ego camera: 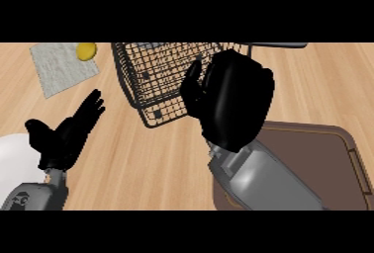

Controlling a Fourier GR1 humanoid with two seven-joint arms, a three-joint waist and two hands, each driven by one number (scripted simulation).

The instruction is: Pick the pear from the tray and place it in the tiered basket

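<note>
My right hand (232,99) hangs over the near right edge of the black wire tiered basket (157,74), its back toward me. Its fingers are curled under as round something. The pear does not show anywhere; the curled hand hides whatever it holds. The brown tray (321,148) lies at the lower right, behind the right forearm, and its visible part carries no pear. My left hand (66,133) rests open at the lower left, fingers up, well apart from the basket.
A grey cloth (58,69) lies at the far left with a yellow fruit (86,50) at its top corner. A white plate (15,160) shows at the left edge beside the left hand. Bare wooden counter lies between the hands.
</note>
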